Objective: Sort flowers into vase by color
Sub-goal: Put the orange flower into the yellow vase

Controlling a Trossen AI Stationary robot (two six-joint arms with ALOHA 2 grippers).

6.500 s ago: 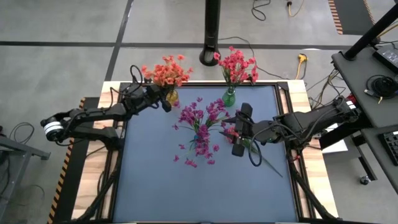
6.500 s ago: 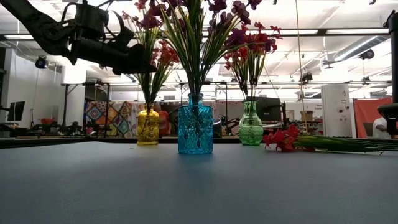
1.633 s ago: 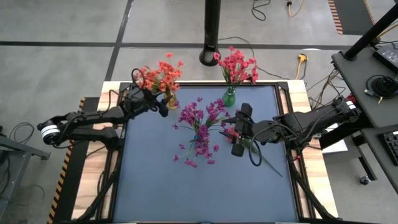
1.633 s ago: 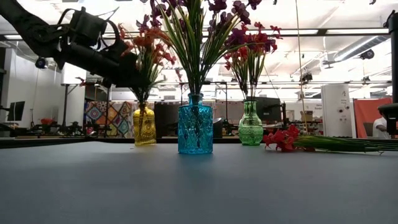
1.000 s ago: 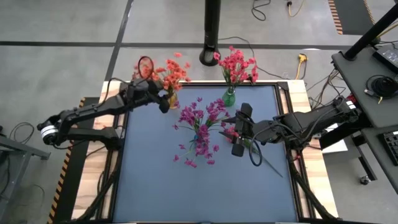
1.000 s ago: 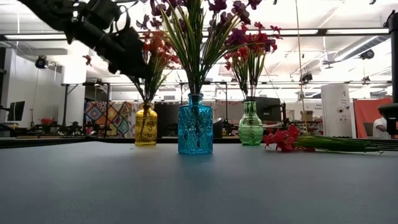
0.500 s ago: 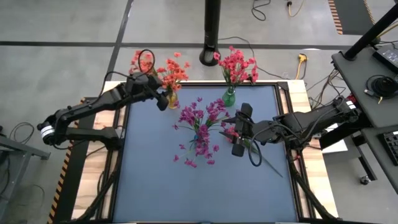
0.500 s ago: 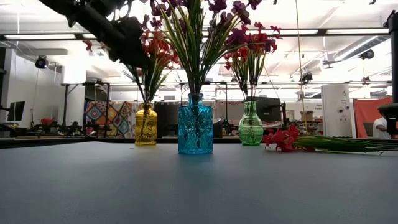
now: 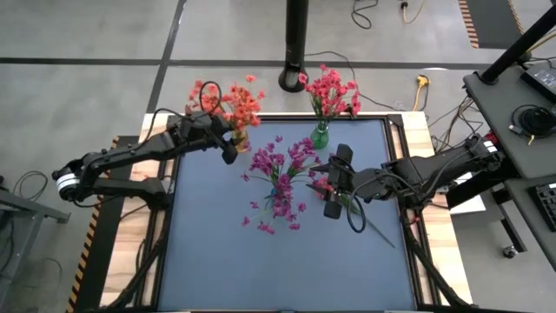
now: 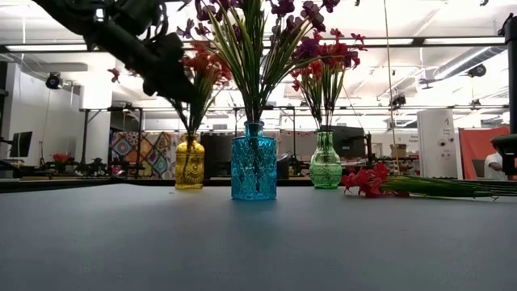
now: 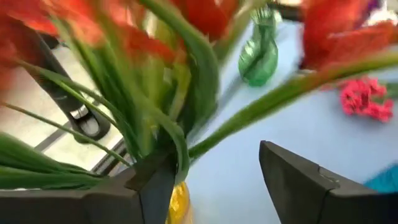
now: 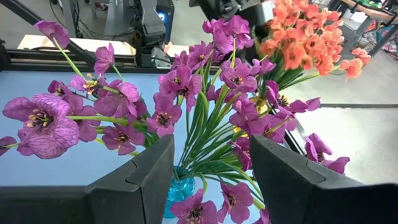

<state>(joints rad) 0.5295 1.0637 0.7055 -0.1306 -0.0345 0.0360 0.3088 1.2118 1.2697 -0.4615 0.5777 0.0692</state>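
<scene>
The left gripper [image 9: 228, 149] is hovering by the orange flowers [image 9: 234, 103] in the yellow vase [image 10: 190, 162] — jaws apart, stems between them. Bumping could be tipping it. Right gripper [image 9: 331, 202] is waiting, jaws apart.

Glossy glass vases [image 10: 254, 166], matt table [image 10: 258, 242]
</scene>
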